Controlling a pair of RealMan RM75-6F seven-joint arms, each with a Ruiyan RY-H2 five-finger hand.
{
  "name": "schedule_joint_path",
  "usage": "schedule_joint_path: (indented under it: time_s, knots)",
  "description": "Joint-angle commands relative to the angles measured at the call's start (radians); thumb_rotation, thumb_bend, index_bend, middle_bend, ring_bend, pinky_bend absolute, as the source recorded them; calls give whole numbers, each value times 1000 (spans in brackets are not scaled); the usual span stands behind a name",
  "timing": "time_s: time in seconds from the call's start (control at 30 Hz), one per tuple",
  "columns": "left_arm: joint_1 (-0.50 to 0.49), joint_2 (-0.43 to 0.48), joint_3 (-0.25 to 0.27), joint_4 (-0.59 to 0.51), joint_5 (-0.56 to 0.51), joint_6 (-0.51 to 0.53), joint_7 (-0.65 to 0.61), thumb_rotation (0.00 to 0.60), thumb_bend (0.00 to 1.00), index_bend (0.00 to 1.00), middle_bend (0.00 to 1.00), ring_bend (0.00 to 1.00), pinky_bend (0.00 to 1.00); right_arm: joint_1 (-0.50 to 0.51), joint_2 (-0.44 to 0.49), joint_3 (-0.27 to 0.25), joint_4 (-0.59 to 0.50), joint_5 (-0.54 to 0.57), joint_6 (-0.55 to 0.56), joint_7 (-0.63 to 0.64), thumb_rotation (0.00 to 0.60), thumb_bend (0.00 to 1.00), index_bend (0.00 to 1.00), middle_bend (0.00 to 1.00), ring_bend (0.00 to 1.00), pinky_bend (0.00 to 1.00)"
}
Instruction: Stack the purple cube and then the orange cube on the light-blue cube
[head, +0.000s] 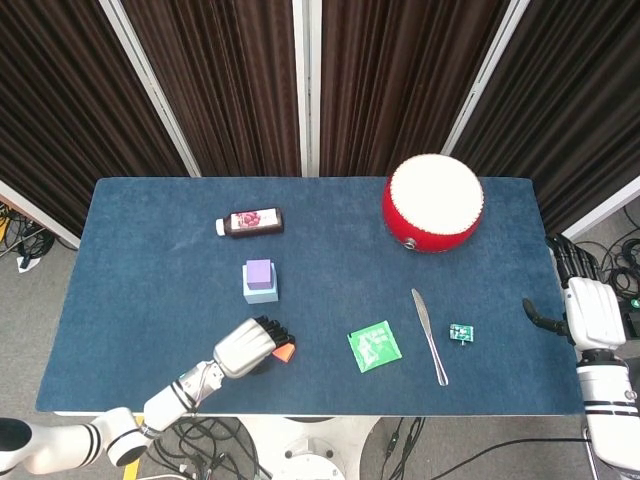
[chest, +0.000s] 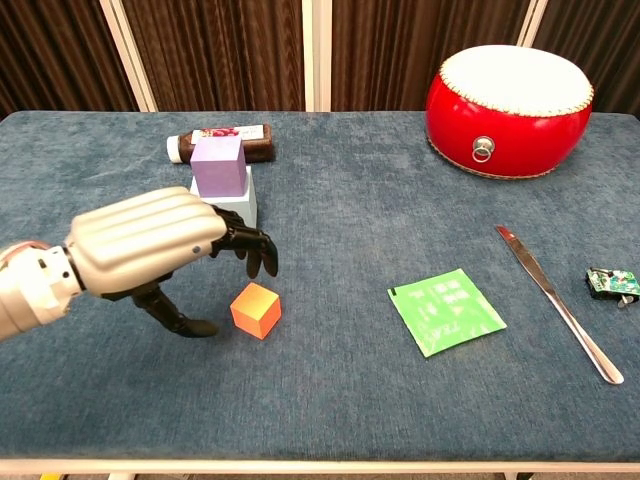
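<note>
Purple cube (chest: 218, 165) already sits on the light-blue cube (chest: 225, 203), so this looks like the orange step. Left robot hand (chest: 150, 250) hovers spread over the orange cube (chest: 255, 310) on the bench (chest: 350, 400), not gripping; next it needs to close, lift, place on top. Right robot hand (head: 590, 312) idles open off the edge. Bottle (chest: 222, 143) label unreadable.

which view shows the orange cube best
The chest view: the orange cube sits in full sight on the cloth, with the left hand arched above it, fingers apart. In the head view that hand covers part of the cube; much of it shows.
</note>
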Motion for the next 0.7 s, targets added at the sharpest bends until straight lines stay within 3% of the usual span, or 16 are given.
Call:
schedule_joint_path:
  time_s: [0.03, 0.7]
  knots:
    - [2, -19, -15, 7, -23, -9, 31, 600, 215, 404, 523, 401, 473, 0, -2, -2, -1, -5, 1, -4, 600, 220, 0, 8, 0, 0]
    - [-19, -60, -13, 42, -57, -49, 41, 600, 234, 405, 525, 401, 476, -3, 0, -3, 3, -9, 2, 8, 600, 220, 0, 8, 0, 0]
